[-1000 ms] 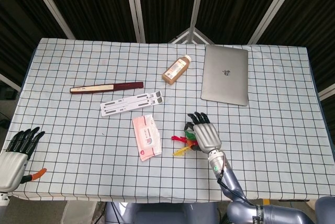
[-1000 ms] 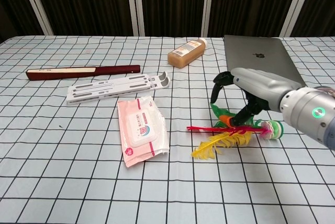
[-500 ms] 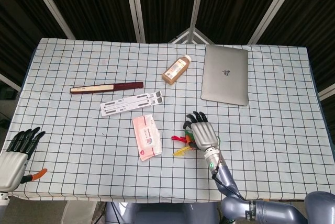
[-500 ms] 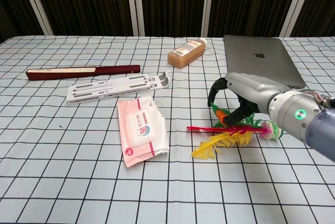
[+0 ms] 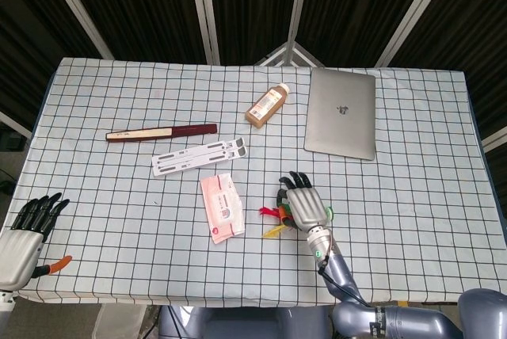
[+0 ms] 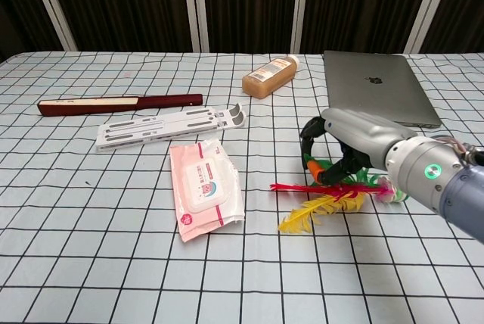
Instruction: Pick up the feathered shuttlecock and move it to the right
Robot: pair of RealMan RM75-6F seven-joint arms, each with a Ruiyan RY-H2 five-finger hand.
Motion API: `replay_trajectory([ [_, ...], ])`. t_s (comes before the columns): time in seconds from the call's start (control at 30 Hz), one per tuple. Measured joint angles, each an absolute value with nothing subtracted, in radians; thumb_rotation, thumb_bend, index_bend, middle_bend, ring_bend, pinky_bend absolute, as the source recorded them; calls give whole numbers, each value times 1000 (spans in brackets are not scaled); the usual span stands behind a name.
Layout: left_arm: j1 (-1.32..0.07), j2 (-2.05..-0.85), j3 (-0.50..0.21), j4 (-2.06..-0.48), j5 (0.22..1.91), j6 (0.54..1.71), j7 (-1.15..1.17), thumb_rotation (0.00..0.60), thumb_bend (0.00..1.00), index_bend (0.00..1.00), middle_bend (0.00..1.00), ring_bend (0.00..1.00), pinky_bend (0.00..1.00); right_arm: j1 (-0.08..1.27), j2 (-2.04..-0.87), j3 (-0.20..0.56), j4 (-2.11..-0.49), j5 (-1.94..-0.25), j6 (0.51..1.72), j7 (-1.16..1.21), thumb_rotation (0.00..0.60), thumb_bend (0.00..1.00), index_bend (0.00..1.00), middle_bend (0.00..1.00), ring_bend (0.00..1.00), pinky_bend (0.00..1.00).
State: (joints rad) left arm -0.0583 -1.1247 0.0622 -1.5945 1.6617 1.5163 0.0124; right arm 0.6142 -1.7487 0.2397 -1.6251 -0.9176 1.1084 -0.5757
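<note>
The feathered shuttlecock [image 6: 321, 201] lies on the checked cloth, its red, yellow and green feathers pointing left and its pink-green base [image 6: 389, 190] at the right. My right hand [image 6: 349, 136] arches over it, dark fingertips [image 6: 335, 172] curled down onto the feather stems. From the head view the right hand [image 5: 305, 206] covers most of the shuttlecock [image 5: 272, 221], and only the feather ends stick out at its left. My left hand [image 5: 24, 232] hangs over the table's front left corner, fingers spread, holding nothing.
A pink wet-wipes pack [image 6: 203, 188] lies just left of the feathers. Behind are a white slotted stand [image 6: 170, 127], a red and cream folded fan [image 6: 117, 102], a brown bottle [image 6: 271, 76] and a shut laptop [image 6: 374, 93]. The orange tip by my left hand is its own thumb.
My right hand has slid left and lower over the shuttlecock, its fingers curling further down. The yellow feather has shifted slightly. The left hand has not moved.
</note>
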Motion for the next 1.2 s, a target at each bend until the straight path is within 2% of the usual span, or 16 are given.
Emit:
replay_trajectory([
  [0.37, -59, -1125, 63, -1594, 1661, 1513, 15, 600, 0, 0, 0, 0, 0, 617, -1693, 258, -1710, -937, 1146, -580, 600, 592, 559, 213, 0, 0],
  [0.8, -57, -1127, 64, -1594, 1661, 1515, 29, 600, 0, 0, 0, 0, 0, 564, -1453, 294, -1910, -962, 1238, -599, 600, 593, 559, 215, 0, 0],
  [1.0, -55, -1131, 66, -1596, 1662, 1514, 43, 600, 0, 0, 0, 0, 0, 512, -1349, 284, -1947, -974, 1252, -529, 600, 593, 560, 215, 0, 0],
  [1.2, -53, -1134, 67, -1599, 1657, 1512, 54, 600, 0, 0, 0, 0, 0, 477, -1297, 266, -1943, -996, 1251, -449, 600, 592, 562, 215, 0, 0],
])
